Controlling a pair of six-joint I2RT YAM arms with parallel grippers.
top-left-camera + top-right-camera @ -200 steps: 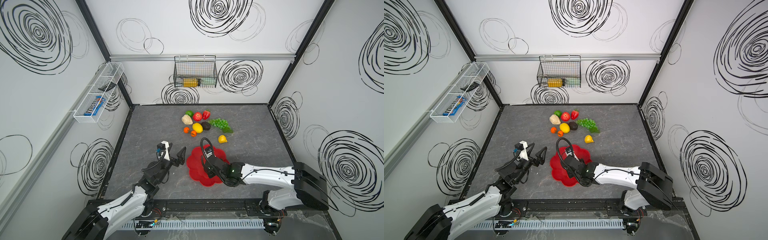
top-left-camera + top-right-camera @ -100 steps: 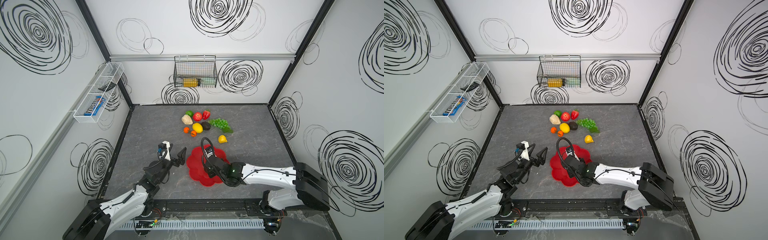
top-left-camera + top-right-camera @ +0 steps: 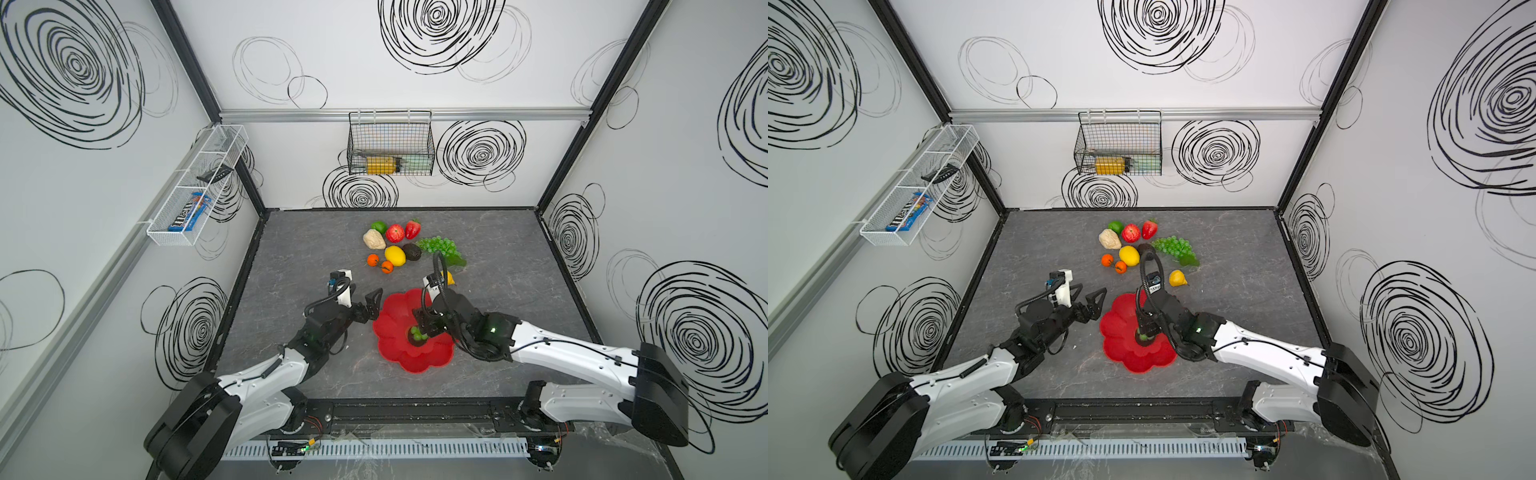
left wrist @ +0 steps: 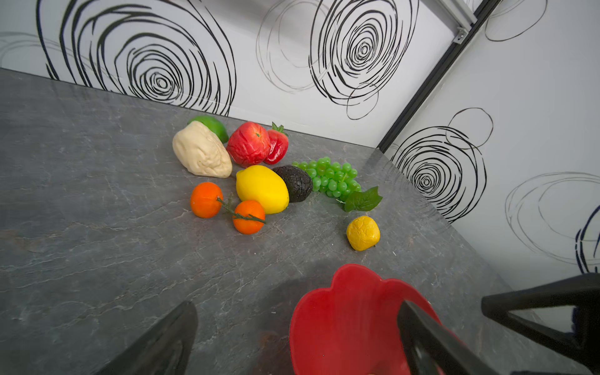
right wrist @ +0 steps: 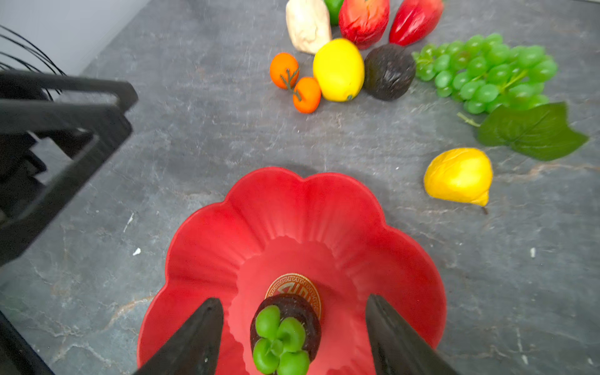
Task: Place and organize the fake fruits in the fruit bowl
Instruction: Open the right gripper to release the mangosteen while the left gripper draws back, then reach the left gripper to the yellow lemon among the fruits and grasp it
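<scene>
The red scalloped fruit bowl (image 3: 392,345) (image 5: 292,211) sits near the table's front middle. At its gold emblem lies a dark fruit with a green leafy cap (image 5: 285,331) (image 3: 417,333). My right gripper (image 5: 292,300) (image 3: 422,330) hangs over it, open, with its jaws standing clear on either side. My left gripper (image 4: 297,305) (image 3: 1088,293) is open and empty just off the bowl's left rim. The other fake fruits lie grouped behind: lime (image 3: 379,227), red apple (image 3: 395,233), beige lumpy piece (image 3: 374,240), lemon (image 3: 395,255), avocado (image 3: 412,252), grapes (image 3: 438,246), two oranges (image 4: 206,199), small yellow fruit (image 3: 1177,278).
A black wire basket (image 3: 390,143) hangs on the back wall. A white mesh tray (image 3: 195,187) is fixed to the left wall. Walls close in the grey table (image 3: 299,249) on three sides.
My right gripper's jaws have spread apart, letting go of the dark fruit, which now rests in the bowl. The left arm has barely shifted.
</scene>
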